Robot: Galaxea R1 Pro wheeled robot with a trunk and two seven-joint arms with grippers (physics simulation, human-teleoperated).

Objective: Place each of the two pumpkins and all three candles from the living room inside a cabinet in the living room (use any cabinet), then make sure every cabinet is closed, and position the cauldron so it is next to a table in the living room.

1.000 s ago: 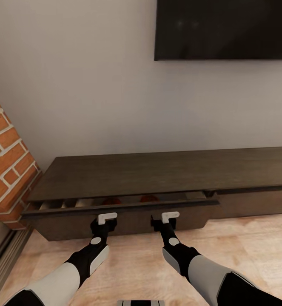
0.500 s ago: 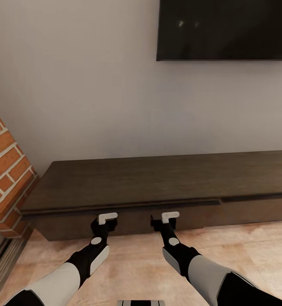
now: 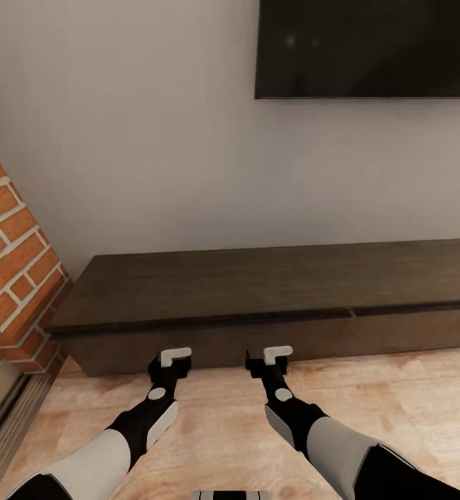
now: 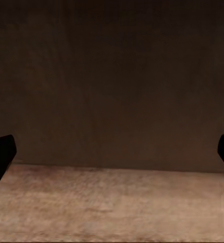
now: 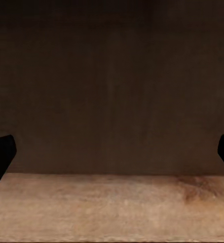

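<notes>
your left gripper (image 3: pixel 175 356) and right gripper (image 3: pixel 277 353) both sit spread wide with nothing between the fingers, side by side and just short of the cabinet (image 3: pixel 271 298) front. the drawer fronts look flush, all shut. it's along the wall under the tv (image 3: pixel 367 47), brick column (image 3: pixel 14 264) at its left end, wood floor (image 3: pixel 223 423) below your arms.

The head camera looks forward and down at the cabinet (image 3: pixel 257 292) against the wall. Both wrist cameras face its dark front (image 4: pixel 112 81) close up, sharing the wooden floor (image 5: pixel 112 207).
</notes>
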